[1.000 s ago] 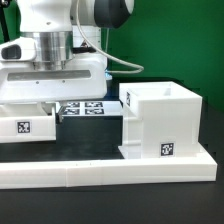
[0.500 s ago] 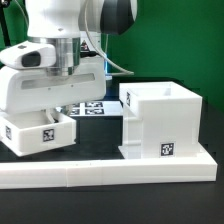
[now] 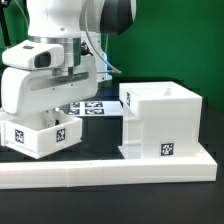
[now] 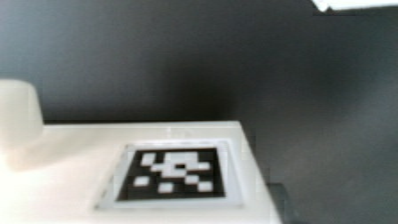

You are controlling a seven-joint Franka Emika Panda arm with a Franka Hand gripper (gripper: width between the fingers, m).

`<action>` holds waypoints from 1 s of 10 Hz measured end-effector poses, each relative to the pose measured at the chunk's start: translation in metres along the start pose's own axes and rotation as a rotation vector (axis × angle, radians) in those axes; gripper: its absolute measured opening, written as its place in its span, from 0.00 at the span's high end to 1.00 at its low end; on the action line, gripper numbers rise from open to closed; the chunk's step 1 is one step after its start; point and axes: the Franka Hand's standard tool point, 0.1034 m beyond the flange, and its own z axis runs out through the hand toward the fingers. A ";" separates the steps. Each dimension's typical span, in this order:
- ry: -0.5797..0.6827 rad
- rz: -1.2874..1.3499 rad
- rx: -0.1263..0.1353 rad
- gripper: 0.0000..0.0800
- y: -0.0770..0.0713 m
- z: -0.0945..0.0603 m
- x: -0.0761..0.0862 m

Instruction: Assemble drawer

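My gripper (image 3: 47, 120) hangs at the exterior view's left, shut on a small white tray (image 3: 42, 138) of the drawer. The tray is off the table and tilted, with its tags facing the camera. My fingertips are hidden behind the tray's rim. The tall cube-like housing (image 3: 162, 124) stands open-topped at the exterior view's right, apart from the tray. In the wrist view the tray's white face (image 4: 71, 160) with a tag (image 4: 175, 172) fills the lower part, with a rounded white knob (image 4: 15, 122) beside it; no fingers show there. A second tray is out of view.
The low white L-shaped border wall (image 3: 110, 172) runs along the front, and the housing sits against it. The marker board (image 3: 88, 107) lies flat behind, between my arm and the housing. The table is black (image 3: 100, 140).
The tray was at the exterior view's left. It is now lowered, shifted right and rotated so its tagged faces tilt toward the camera. My hand has turned with it.
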 end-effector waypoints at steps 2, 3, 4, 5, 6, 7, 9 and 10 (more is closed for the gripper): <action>-0.025 -0.181 0.022 0.95 -0.007 0.000 0.011; -0.034 -0.288 0.032 0.95 -0.005 -0.001 0.014; -0.040 -0.368 0.036 0.95 -0.005 -0.001 0.014; -0.045 -0.435 0.036 0.95 -0.004 -0.001 0.012; -0.049 -0.485 0.037 0.95 -0.003 -0.001 0.010; -0.056 -0.559 0.037 0.95 -0.002 -0.001 0.008; -0.056 -0.578 0.039 0.95 -0.002 0.001 0.012; -0.049 -0.586 0.029 0.95 -0.001 -0.001 0.021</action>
